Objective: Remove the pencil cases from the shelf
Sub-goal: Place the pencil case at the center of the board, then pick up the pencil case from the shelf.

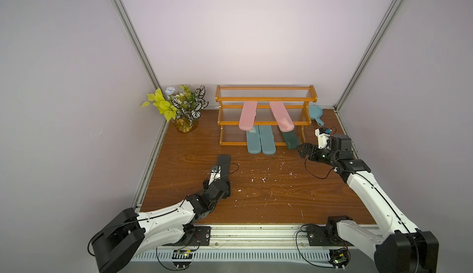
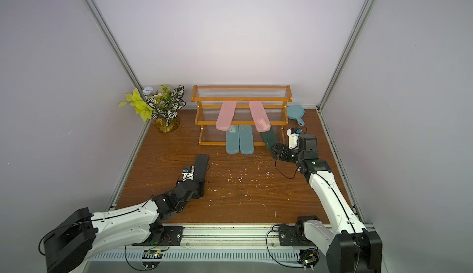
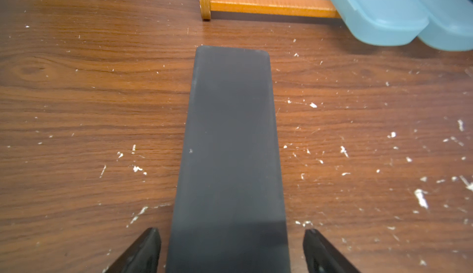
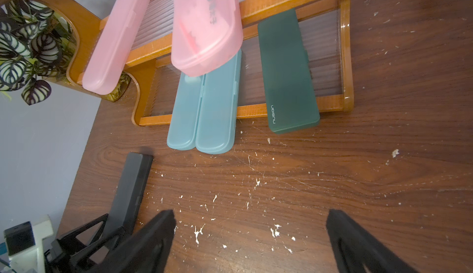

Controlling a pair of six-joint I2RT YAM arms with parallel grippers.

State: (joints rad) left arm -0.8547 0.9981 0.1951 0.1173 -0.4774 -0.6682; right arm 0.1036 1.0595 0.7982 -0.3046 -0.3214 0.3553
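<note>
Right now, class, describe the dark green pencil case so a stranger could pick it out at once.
Find the orange-brown stepped shelf against the back wall. On its lowest tier, at the end nearest the blue pan, lies the dark green case. Unlike the two teal cases beside it, it is darker, squarer-cornered and lies alone.

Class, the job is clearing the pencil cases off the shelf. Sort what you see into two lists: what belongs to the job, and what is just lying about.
Belongs to the job: shelf; pink cases; teal cases; dark green case; black case, already on the table.

Just lying about: potted plant; small blue pan; white flecks.
</note>
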